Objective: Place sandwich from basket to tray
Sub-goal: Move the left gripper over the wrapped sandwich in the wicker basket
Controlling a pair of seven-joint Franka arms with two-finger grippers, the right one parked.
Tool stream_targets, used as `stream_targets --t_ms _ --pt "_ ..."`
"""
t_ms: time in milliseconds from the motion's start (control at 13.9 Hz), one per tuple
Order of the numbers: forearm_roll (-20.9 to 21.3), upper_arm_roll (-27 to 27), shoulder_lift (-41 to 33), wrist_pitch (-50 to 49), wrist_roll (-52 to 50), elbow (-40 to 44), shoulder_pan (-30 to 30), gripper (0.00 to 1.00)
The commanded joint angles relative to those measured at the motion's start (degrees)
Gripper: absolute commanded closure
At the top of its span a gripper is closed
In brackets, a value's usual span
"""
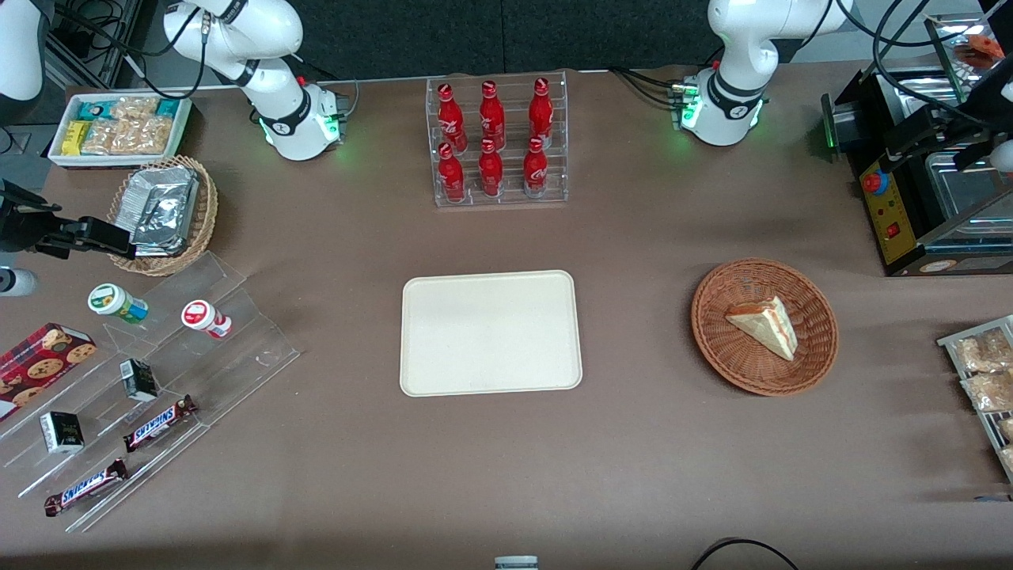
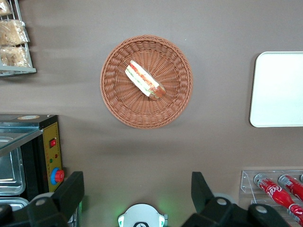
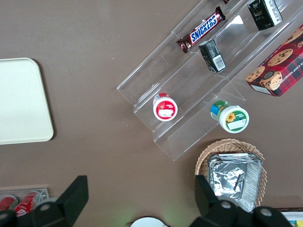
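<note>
Inside the basket [image 1: 764, 326] on the bench [image 1: 633, 443], well apart from the tray [image 1: 491, 332], the sandwich [image 2: 144, 80] lies untouched below the raised end effector [image 2: 137, 196], whose fingers [image 2: 71, 191] are spread wide.

1. The left arm's gripper [image 2: 137, 194] hangs high above the tabletop, camera looking straight down.
2. Its two dark fingers [image 2: 71, 191] stand spread wide apart, gripping nothing.
3. The left arm's white base [image 1: 722, 111] sits near the tabletop's edge farthest from the front camera.
</note>
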Motion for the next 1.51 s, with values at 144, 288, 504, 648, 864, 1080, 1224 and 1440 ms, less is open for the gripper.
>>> stream_targets --t_ms 144,288,504,648,864,1080,1224,1440 --pt "-0.1 -1.7 2.4 -0.5 0.0 1.8 0.7 0.00" --pt "-0.5 -3.0 5.1 -0.2 -3.6 1.6 0.7 0.00" --pt "-0.5 -7.1 10.7 4.4 -11.7 0.1 0.7 0.00" --pt "-0.1 -6.9 11.4 6.1 -17.4 -2.8 1.3 0.00" --pt "0.4 -6.6 10.7 19.1 -27.6 -13.1 2.2 0.00" --pt "0.4 -6.6 9.7 32.5 -39.3 -23.0 2.5 0.00" --pt "0.4 -6.6 9.4 37.8 -44.0 -27.1 2.6 0.00" --pt "0.4 -6.2 9.0 46.9 -46.8 -35.0 3.6 0.00"
